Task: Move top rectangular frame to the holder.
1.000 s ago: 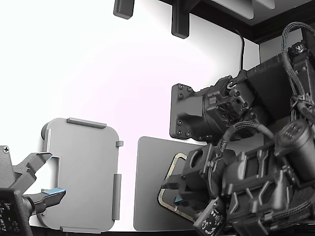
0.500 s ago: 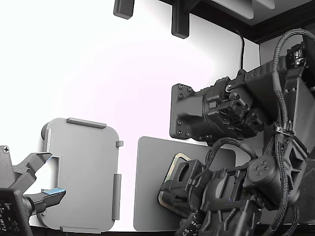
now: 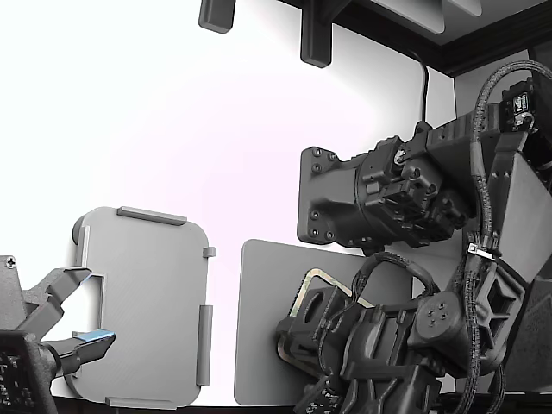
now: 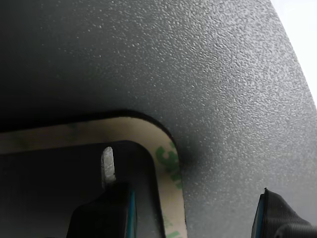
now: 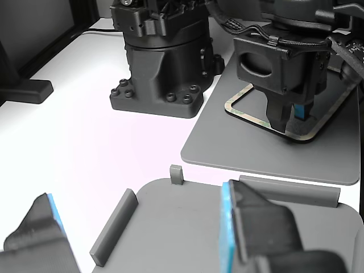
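Observation:
The beige-tan frame (image 4: 170, 166) with green mottling lies flat on the dark grey mat (image 4: 208, 64). It also shows in the exterior view (image 3: 301, 295) and the other view (image 5: 230, 106). My gripper (image 4: 188, 218) points down at one corner of it, open. One fingertip (image 4: 101, 215) stands inside the hollow centre and the other outside the strip, so they straddle it. The other view shows my gripper (image 5: 289, 120) low over the frame's near edge. The light grey holder (image 3: 142, 302) with raised tabs lies apart at the exterior view's left, with nothing in it.
A second arm's open gripper (image 3: 73, 315) with blue pads hovers at the holder's near edge and fills the other view's foreground (image 5: 256, 227). A black robot base (image 5: 162, 68) stands behind the mat. Black brackets hang at the exterior view's top.
My arm has folded down and swung toward the exterior view's bottom, bringing the gripper lower over the frame's corner. The frame, mat, holder and second gripper have not moved.

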Robot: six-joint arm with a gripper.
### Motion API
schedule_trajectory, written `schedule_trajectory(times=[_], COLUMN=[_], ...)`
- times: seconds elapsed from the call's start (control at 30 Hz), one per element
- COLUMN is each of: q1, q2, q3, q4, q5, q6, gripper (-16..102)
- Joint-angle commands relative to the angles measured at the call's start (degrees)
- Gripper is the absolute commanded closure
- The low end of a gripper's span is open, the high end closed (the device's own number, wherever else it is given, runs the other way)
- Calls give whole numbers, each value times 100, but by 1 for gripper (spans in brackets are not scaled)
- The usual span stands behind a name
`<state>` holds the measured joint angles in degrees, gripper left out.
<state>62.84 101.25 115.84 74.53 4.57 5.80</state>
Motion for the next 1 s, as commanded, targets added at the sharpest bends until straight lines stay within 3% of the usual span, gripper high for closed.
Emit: schedule_trajectory(times=[0.0, 0.97], q1=[-26, 97], q2=[53, -439], q3=[-141, -360], q4=[-26, 264], q5=[0, -62], q6=[62, 360], gripper=[-13, -10])
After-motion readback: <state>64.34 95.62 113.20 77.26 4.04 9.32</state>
